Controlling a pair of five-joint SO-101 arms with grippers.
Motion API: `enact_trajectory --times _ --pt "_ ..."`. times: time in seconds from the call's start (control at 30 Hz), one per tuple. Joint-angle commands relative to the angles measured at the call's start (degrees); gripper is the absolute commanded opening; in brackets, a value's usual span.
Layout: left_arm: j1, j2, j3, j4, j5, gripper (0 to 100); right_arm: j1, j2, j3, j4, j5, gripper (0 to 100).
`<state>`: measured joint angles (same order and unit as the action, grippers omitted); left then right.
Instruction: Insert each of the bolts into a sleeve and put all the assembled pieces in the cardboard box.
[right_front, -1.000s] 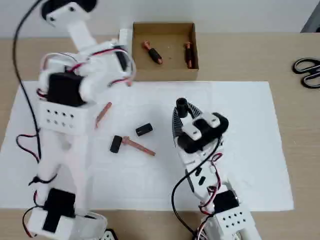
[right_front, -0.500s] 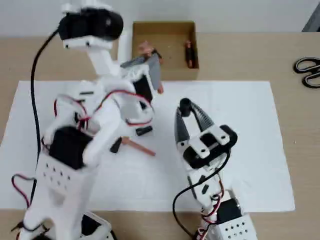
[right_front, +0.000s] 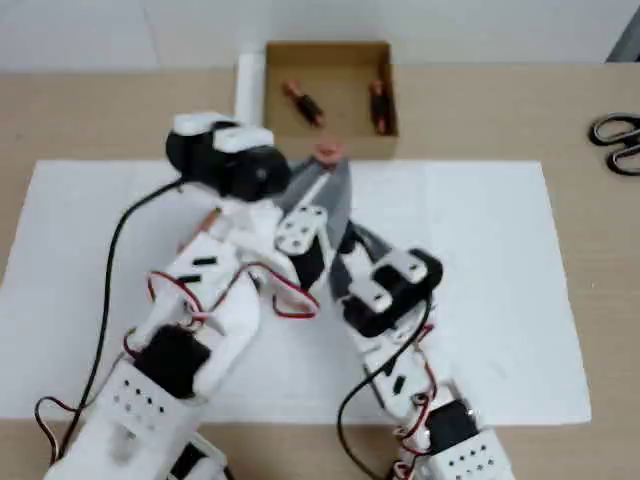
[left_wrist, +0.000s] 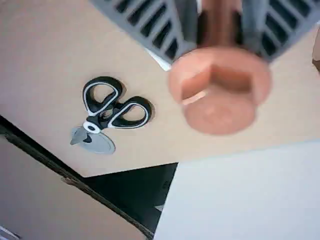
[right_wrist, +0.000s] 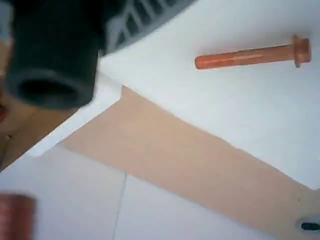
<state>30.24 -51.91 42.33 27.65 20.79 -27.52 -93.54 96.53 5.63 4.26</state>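
My left gripper (right_front: 328, 168) is shut on an orange bolt (right_front: 327, 152), just in front of the cardboard box (right_front: 325, 47). In the left wrist view the bolt's hex head (left_wrist: 220, 85) juts out past the grey fingers (left_wrist: 145, 20). My right gripper (right_front: 350, 245) sits close to the right of the left gripper. It is shut on a black sleeve (right_wrist: 52, 55), whose open end shows in the right wrist view. Another orange bolt (right_wrist: 252, 56) lies loose on the white paper (right_front: 480, 280). Two assembled pieces (right_front: 303, 103) (right_front: 378, 108) lie in the box.
Black-handled scissors (right_front: 615, 140) lie on the bare table at the far right, seen too in the left wrist view (left_wrist: 112, 107). The left arm crosses over the middle of the paper and covers the parts there. The paper's right half is open.
The left arm swung from the left rear toward the centre, bringing the bolt down in front of the box. The right gripper moved left with its sleeve. Loose parts are now covered.
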Motion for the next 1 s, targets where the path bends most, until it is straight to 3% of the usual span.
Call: enact_trajectory --times 0.0,0.47,0.97 --pt "-1.5 -1.9 -0.3 -2.0 -0.4 1 -0.1 -1.4 0.4 -5.1 0.2 0.5" --pt "-1.3 -1.8 0.7 -7.7 -0.5 1 -0.2 -1.4 0.4 -7.3 0.2 0.5" --pt "1.1 -2.3 3.5 0.6 -0.4 1 0.0 -1.4 0.4 -7.3 0.2 0.5"
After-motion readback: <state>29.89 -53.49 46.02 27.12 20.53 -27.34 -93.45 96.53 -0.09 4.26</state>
